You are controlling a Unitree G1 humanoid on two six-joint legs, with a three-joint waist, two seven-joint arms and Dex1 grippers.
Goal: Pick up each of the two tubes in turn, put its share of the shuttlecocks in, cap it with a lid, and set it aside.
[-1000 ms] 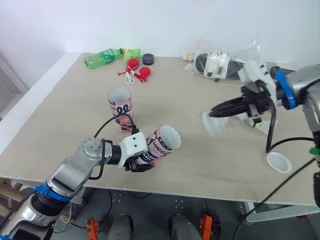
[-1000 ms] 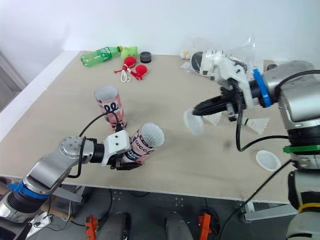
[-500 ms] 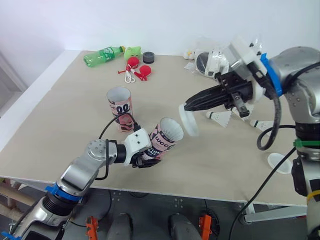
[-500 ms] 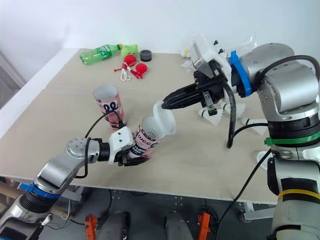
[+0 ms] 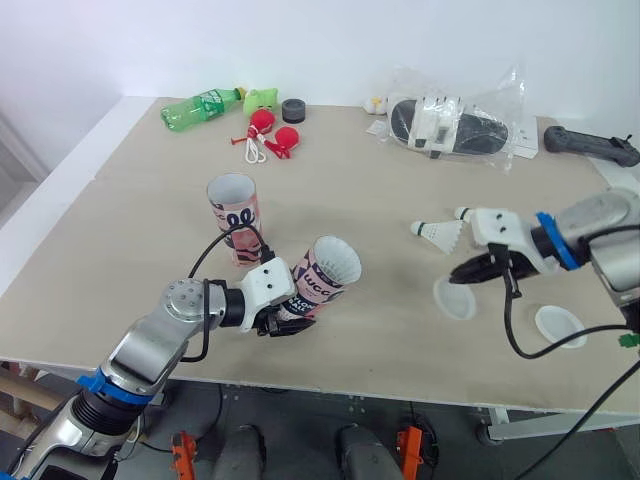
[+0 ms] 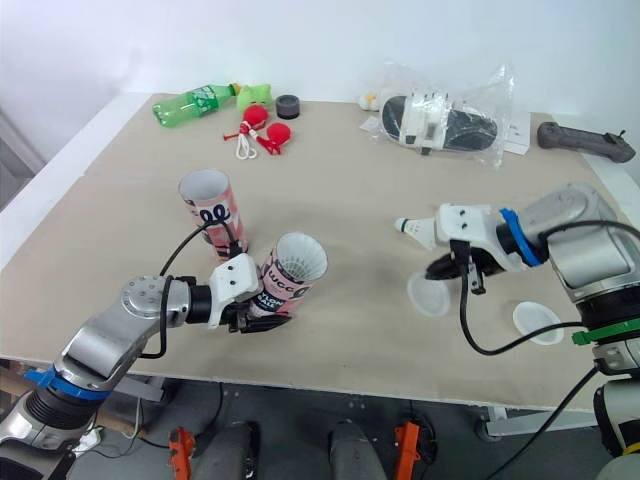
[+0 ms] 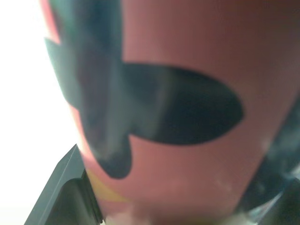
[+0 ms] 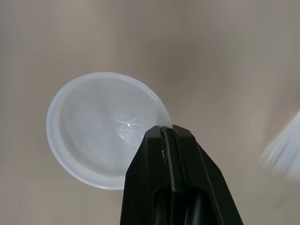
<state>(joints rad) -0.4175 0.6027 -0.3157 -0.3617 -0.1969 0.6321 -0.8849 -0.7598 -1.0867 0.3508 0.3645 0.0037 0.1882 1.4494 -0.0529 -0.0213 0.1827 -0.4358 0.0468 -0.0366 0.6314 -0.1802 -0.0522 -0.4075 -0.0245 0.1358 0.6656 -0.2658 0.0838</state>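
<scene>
The left gripper (image 5: 283,316) has its jaws clamped around the lower part of a pink tube (image 5: 326,278), holding it tilted just above the surface (image 5: 150,190) near the front edge. The tube's uncapped mouth faces up and toward the right edge and looks white inside. A second tube (image 5: 235,216) stands upright and open just behind it, closer to the left edge.

The right gripper (image 8: 166,134) has its jaws pressed together on the rim of a translucent lid (image 8: 96,140), low over the surface toward the front right. A second lid (image 5: 558,326) lies near the front right corner. A shuttlecock (image 5: 437,232) lies just behind the right gripper. A green bottle (image 5: 204,106) rests at the far left corner.
</scene>
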